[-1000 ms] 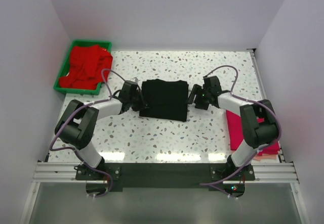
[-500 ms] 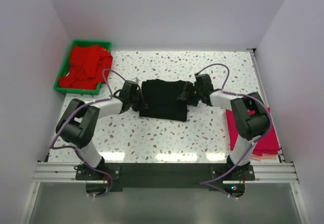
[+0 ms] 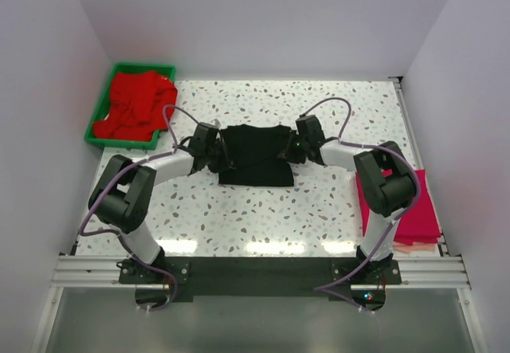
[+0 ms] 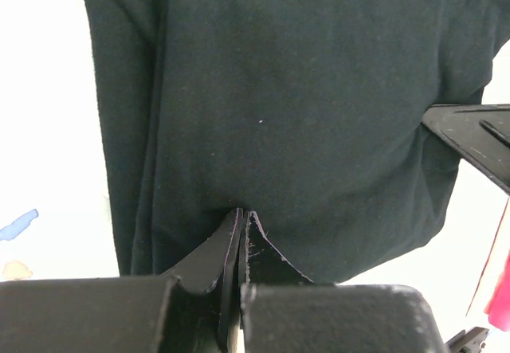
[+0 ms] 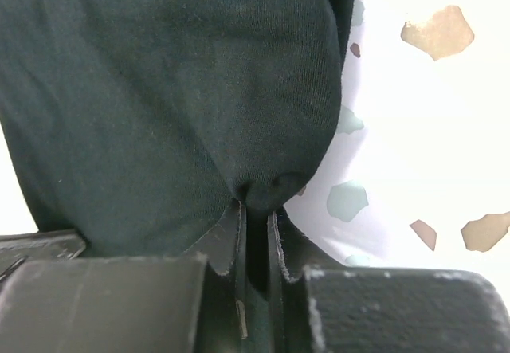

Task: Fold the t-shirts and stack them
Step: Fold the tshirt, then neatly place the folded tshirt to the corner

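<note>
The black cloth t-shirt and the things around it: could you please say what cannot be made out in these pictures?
Black cloth t-shirt: lower folds hidden by its top layer, all views; no neck label shows.
Red cloth shirts in the green plastic tray: heaped, top view; count unclear.
Magenta-pink cloth shirt: partly behind the right arm, top view.
Left gripper, right gripper: shut on the shirt, wrist views; cloth hides the bite's depth.

Top view bright, even, sharp; glare strips along near edge of table [image 3: 239, 209]. Wrist views: tabletop blown out white, black t-shirt [image 4: 303, 114] underexposed, weave barely readable, bottom foreground soft, out of focus.
</note>
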`<state>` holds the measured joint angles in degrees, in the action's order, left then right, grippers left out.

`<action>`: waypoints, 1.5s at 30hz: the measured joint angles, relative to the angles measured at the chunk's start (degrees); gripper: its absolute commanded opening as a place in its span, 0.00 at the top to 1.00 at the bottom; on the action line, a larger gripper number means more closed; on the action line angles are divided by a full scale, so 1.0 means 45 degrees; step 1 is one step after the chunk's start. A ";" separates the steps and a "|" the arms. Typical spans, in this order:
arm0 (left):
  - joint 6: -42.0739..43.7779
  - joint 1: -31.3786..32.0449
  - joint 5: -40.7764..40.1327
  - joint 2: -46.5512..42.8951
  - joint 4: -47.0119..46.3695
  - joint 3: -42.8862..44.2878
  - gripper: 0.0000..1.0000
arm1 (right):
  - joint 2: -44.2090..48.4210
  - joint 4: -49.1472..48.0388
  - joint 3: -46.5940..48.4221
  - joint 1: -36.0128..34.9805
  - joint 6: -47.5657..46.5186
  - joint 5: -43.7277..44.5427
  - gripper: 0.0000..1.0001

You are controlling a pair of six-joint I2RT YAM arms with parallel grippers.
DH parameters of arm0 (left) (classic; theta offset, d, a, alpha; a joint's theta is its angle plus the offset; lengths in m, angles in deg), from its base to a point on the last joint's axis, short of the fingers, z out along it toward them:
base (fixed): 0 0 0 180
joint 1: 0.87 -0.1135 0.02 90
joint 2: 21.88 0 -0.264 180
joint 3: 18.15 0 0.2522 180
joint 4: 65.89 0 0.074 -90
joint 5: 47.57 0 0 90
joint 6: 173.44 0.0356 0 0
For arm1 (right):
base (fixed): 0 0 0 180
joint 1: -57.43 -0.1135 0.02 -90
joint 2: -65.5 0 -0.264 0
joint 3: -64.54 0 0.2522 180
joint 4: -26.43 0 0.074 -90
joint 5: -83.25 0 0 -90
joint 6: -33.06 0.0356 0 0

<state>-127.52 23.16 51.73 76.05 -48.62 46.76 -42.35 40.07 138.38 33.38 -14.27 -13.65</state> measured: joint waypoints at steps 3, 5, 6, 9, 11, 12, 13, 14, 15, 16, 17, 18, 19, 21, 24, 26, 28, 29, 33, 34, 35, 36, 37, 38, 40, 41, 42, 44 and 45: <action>0.0083 -0.0039 0.0000 0.0000 0.0389 0.0413 1.00 | 0.0058 0.0452 0.0199 -0.0131 0.0000 0.0612 1.00; 0.0126 -0.0141 0.0010 -0.0044 0.0583 0.0690 1.00 | 0.0185 0.0971 0.0311 -0.0214 0.0000 0.1214 1.00; 0.0170 -0.0209 0.0015 -0.0097 0.0685 0.0806 1.00 | 0.0257 0.1268 0.0374 -0.0223 0.0005 0.1491 1.00; 0.0340 -0.0481 0.0010 -0.0384 0.1132 0.1175 1.00 | 0.0515 0.2594 0.0651 -0.0223 0.0112 0.2783 1.00; 0.0423 -0.0602 0.0010 -0.0631 0.1355 0.1423 1.00 | 0.0709 0.3653 0.0840 -0.0209 0.0350 0.3808 1.00; 0.0437 -0.0651 0.0010 -0.0763 0.1457 0.1540 1.00 | 0.0821 0.4226 0.0923 -0.0209 0.0491 0.4357 1.00; 0.0491 -0.0675 0.0010 -0.0894 0.1540 0.1637 1.00 | 0.0884 0.4877 0.1049 -0.0160 0.0695 0.4847 1.00; 0.0525 -0.0685 0.0015 -0.1001 0.1617 0.1705 1.00 | 0.0899 0.5382 0.1185 -0.0126 0.0840 0.5217 1.00; 0.0593 -0.0685 0.0015 -0.1127 0.1710 0.1783 1.00 | 0.0894 0.6193 0.1477 -0.0058 0.1059 0.5702 1.00; 0.0627 -0.0685 0.0034 -0.1243 0.1812 0.1860 1.00 | 0.0884 0.6960 0.1787 0.0024 0.1297 0.6164 1.00; 0.0661 -0.0685 0.0068 -0.1336 0.1875 0.1928 1.00 | 0.0874 0.7796 0.2176 0.0112 0.1569 0.6606 1.00; 0.0695 -0.0685 0.0097 -0.1404 0.1943 0.1996 1.00 | 0.0797 0.8709 0.2696 0.0204 0.1836 0.7077 1.00; 0.0719 -0.0685 0.0126 -0.1462 0.2011 0.2059 1.00 | 0.0675 0.9510 0.3235 0.0301 0.2103 0.7582 1.00; 0.0733 -0.0685 0.0180 -0.1535 0.2132 0.2161 1.00 | 0.0340 1.0875 0.4289 0.0515 0.2550 0.8349 1.00; 0.0772 -0.0685 0.0248 -0.1579 0.2346 0.2302 1.00 | -0.0078 1.2405 0.5357 0.0879 0.3094 0.9039 1.00; 0.0855 -0.0685 0.0287 -0.1598 0.2501 0.2370 1.00 | -0.0238 1.3415 0.5838 0.1190 0.3439 0.9379 1.00; 0.0952 -0.0685 0.0355 -0.1603 0.2594 0.2433 1.00 | -0.0306 1.4314 0.6241 0.1564 0.3696 0.9661 1.00; 0.0971 -0.0685 0.0389 -0.1603 0.2637 0.2467 1.00 | -0.0306 1.4741 0.6450 0.1787 0.3779 0.9729 1.00; 0.1044 -0.0685 0.0583 -0.1622 0.2701 0.2555 1.00 | -0.0335 1.6043 0.7519 0.2880 0.3939 1.0035 1.00; 0.1049 -0.0685 0.0636 -0.1632 0.2715 0.2574 1.00 | -0.0340 1.6179 0.7752 0.3118 0.3939 1.0098 1.00; 0.1054 -0.0685 0.0675 -0.1647 0.2730 0.2594 1.00 | -0.0340 1.6330 0.8068 0.3487 0.3934 1.0185 1.00; 0.1054 -0.0685 0.0709 -0.1661 0.2759 0.2623 1.00 | -0.0355 1.6446 0.8315 0.3735 0.3925 1.0273 1.00; 0.1059 -0.0685 0.0758 -0.1676 0.2778 0.2662 1.00 | -0.0359 1.6534 0.8597 0.4075 0.3895 1.0341 1.00; 0.1059 -0.0685 0.0806 -0.1685 0.2788 0.2710 1.00 | -0.0359 1.6572 0.8845 0.4391 0.3852 1.0355 1.00; 0.1069 -0.0685 0.0884 -0.1715 0.2798 0.2783 1.00 | -0.0359 1.6631 0.9219 0.4930 0.3730 1.0384 1.00; 0.1073 -0.0685 0.0913 -0.1734 0.2832 0.2837 1.00 | -0.0359 1.6650 0.9345 0.5260 0.3648 1.0389 1.00; 0.1088 -0.0685 0.0942 -0.1753 0.2856 0.2890 1.00 | -0.0359 1.6670 0.9432 0.5537 0.3560 1.0394 1.00; 0.1098 -0.0685 0.1005 -0.1783 0.2890 0.2982 1.00 | -0.0350 1.6742 0.9520 0.5940 0.3390 1.0418 1.00; 0.1098 -0.0685 0.1035 -0.1792 0.2890 0.3016 1.00 | -0.0350 1.6796 0.9578 0.6120 0.3322 1.0423 1.00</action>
<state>-122.58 20.08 56.38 67.98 -35.62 60.34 -43.92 115.65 181.48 60.92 0.68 33.26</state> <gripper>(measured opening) 0.013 0.073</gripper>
